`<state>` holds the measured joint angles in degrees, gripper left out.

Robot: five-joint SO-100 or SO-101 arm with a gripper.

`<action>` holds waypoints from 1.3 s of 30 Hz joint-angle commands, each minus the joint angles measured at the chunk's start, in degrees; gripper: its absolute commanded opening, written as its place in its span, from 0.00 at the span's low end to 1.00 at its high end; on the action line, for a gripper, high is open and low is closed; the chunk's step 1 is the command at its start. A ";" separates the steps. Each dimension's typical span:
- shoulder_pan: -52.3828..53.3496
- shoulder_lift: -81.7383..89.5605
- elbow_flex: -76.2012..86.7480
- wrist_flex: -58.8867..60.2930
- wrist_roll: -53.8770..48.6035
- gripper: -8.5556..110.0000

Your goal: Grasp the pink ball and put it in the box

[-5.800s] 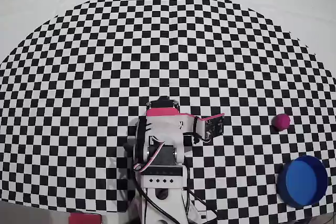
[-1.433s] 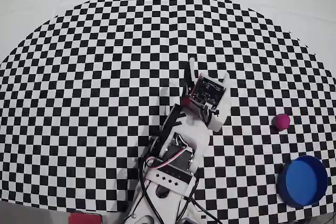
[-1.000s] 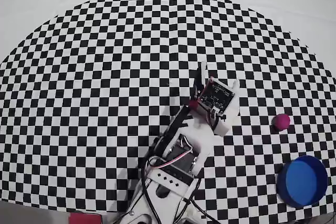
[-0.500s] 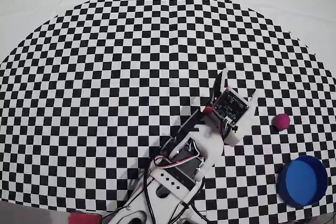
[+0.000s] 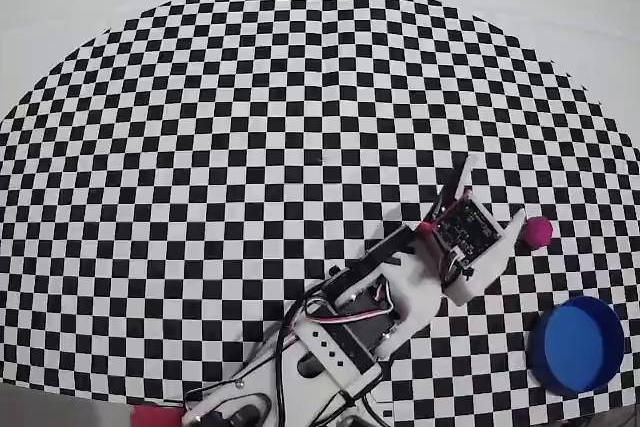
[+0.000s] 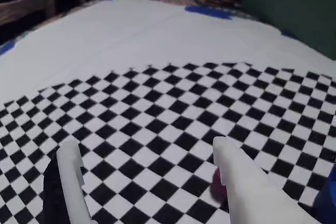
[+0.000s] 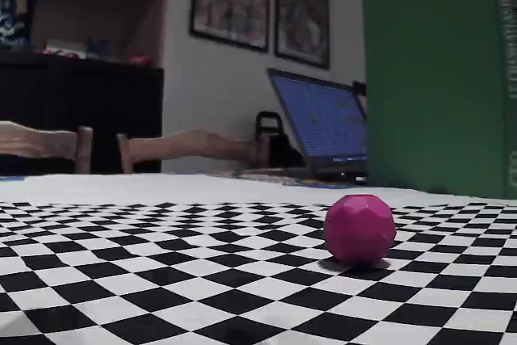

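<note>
The pink ball (image 5: 538, 232) lies on the checkered mat at the right of the overhead view, apart from the round blue box (image 5: 577, 344) near the lower right corner. My gripper (image 5: 494, 190) is open and empty, pointing up and to the right, with its wider finger (image 5: 512, 225) just left of the ball. In the wrist view the gripper (image 6: 144, 144) shows bare mat between its white fingers, and the ball (image 6: 217, 188) peeks out behind the right finger (image 6: 236, 171). A sliver of the box (image 6: 328, 199) shows at the right edge. The fixed view shows the ball (image 7: 359, 228) alone on the mat.
The arm's base (image 5: 330, 347) stands at the bottom middle of the checkered mat (image 5: 200, 147). The fixed view shows a green panel (image 7: 436, 70) and a laptop (image 7: 319, 127) beyond the table's far edge.
The arm has unfolded and swung steadily to the right across the overhead view, bringing the open gripper up beside the pink ball. Ball and box have stayed put.
</note>
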<state>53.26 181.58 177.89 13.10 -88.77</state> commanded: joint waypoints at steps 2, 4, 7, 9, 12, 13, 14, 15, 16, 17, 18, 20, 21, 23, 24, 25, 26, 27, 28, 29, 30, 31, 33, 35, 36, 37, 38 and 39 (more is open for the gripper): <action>2.46 -0.53 0.44 -0.97 -0.62 0.31; 3.34 -0.62 0.44 -0.97 -0.62 0.31; 4.57 -0.44 0.44 -0.97 -0.62 0.31; 5.62 -0.44 0.44 -0.97 -0.62 0.31; 6.86 -0.26 0.44 -0.97 -0.62 0.31; 7.21 -0.26 0.44 -0.97 -0.62 0.31; 7.65 -0.18 0.44 -0.97 -0.62 0.31; 8.09 -0.18 0.44 -0.97 -0.62 0.31; 8.35 -0.09 0.44 -0.97 -0.62 0.31; 8.61 -0.09 0.44 -0.97 -0.62 0.31; 8.88 -0.09 0.44 -0.97 -0.62 0.31; 9.49 -0.09 0.44 -0.97 -0.62 0.31; 9.76 -0.09 0.44 -0.97 -0.62 0.31; 10.46 -0.09 0.44 -0.97 -0.62 0.31; 10.72 -0.09 0.44 -0.97 -0.62 0.31; 10.99 -0.09 0.44 -0.97 -0.62 0.31; 11.25 0.00 0.44 -0.97 -0.62 0.31; 11.43 0.00 0.44 -0.97 -0.62 0.31; 11.60 0.00 0.44 -0.97 -0.62 0.31; 11.78 0.00 0.44 -0.97 -0.62 0.31; 11.87 -0.09 0.44 -0.97 -0.62 0.31; 11.95 -0.18 0.44 -0.97 -0.62 0.31; 12.22 -0.62 0.44 -0.97 -0.62 0.31; 12.22 -1.23 0.44 -0.97 -0.62 0.31; 12.22 -1.76 0.44 -0.97 -0.62 0.31; 12.04 -2.29 0.44 -1.05 -0.62 0.31; 11.69 -2.90 0.44 -1.23 -0.62 0.32; 11.69 -3.52 0.44 -1.49 -0.62 0.32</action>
<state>64.95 179.38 177.89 12.74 -88.77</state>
